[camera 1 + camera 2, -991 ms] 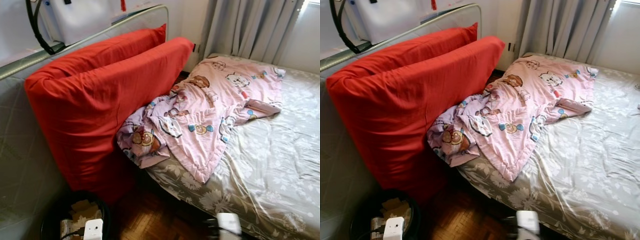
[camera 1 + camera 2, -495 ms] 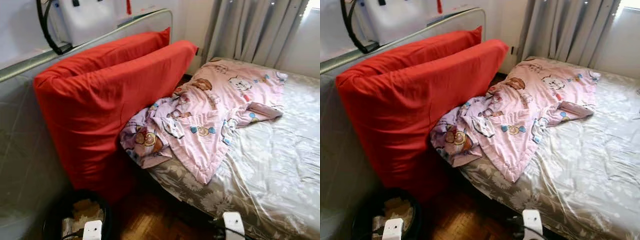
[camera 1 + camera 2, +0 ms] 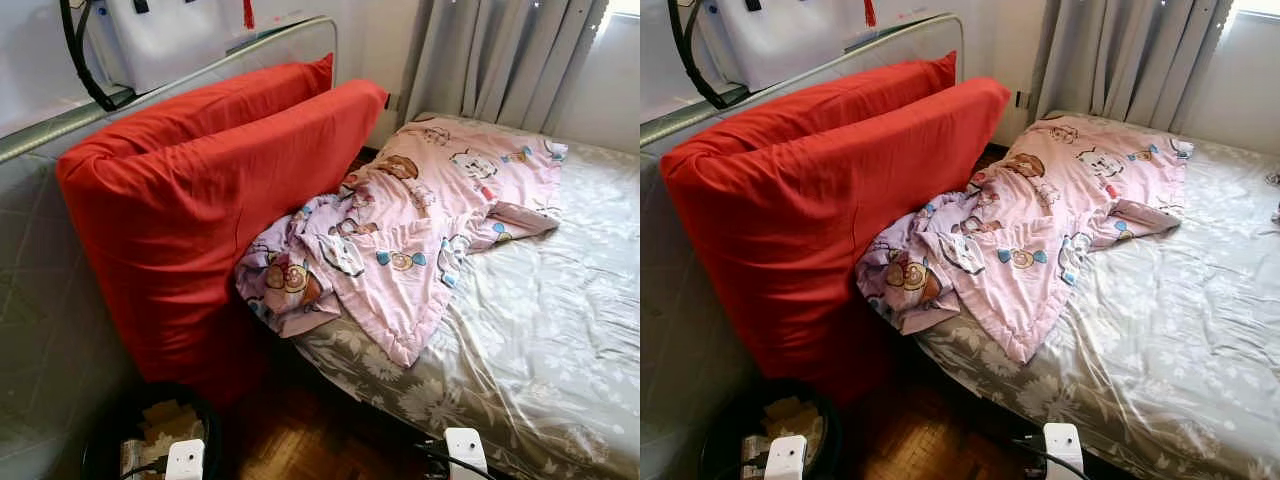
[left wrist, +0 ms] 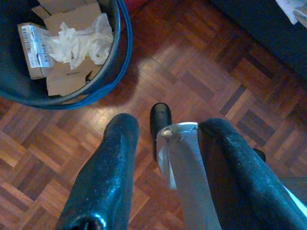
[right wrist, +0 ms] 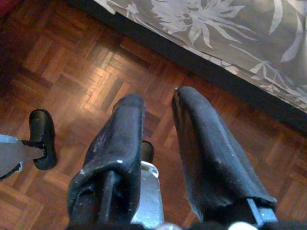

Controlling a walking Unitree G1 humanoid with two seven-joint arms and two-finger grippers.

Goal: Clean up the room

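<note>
While the view barely shifts | quilt [image 3: 420, 235] still crumpled on bed [image 3: 560, 330] | both claws [image 4: 163, 158] [image 5: 160, 139] apart, empty | tidying unstarted

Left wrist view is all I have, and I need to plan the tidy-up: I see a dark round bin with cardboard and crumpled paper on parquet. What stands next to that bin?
Observer: A big red fabric cushion stands upright right behind the dark round bin, leaning on a grey quilted headboard.
Operator: Anything on the bed?
Observer: A crumpled pink cartoon-print blanket lies on the grey floral bedsheet, one corner hanging over the bed's edge beside the cushion.
Operator: Where is the other arm?
Observer: The right pincer hangs empty and slightly open over the wooden parquet floor, close to the bed's side.
</note>
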